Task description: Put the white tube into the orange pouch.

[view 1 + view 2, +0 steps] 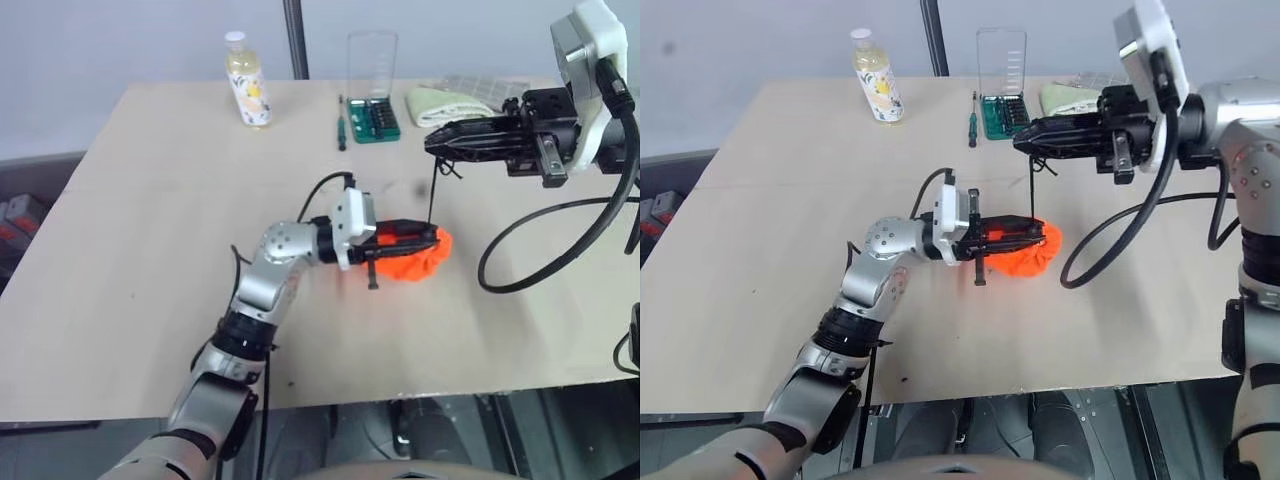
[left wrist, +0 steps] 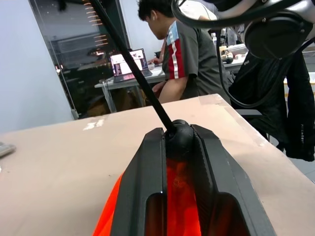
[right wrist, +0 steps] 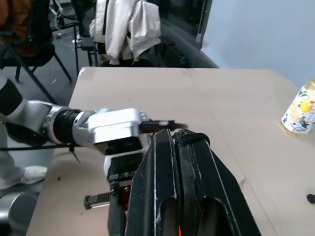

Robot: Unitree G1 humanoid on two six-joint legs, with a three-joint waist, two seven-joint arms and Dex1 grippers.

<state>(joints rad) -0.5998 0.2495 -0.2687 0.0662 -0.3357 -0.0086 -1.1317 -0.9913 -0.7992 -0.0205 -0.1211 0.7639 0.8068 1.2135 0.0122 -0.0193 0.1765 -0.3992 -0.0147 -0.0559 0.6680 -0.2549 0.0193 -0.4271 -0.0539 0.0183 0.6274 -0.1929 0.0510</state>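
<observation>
Tan table point(image 1: 150, 250) bearing the scene, left gripper point(image 1: 432, 237) lying level and clamping the bunched orange pouch point(image 1: 415, 262) at mid-table, right gripper point(image 1: 432, 141) hovering above — fingers pinched on the thin black cord point(image 1: 434, 190) — cord running taut and near vertical, pouch to fingertips.

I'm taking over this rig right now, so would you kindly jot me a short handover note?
Left gripper: shut on the orange pouch, which sits mid-table.
Right gripper: shut on the black cord, raised above the pouch; the cord runs taut from its fingers down to the pouch mouth.
White tube: I can't see it on the table; it may already be inside the pouch, but I can't confirm that.
Done: pouch gripped, cord being pulled.
Left: confirm the tube is in, then release cord and pouch.
</observation>
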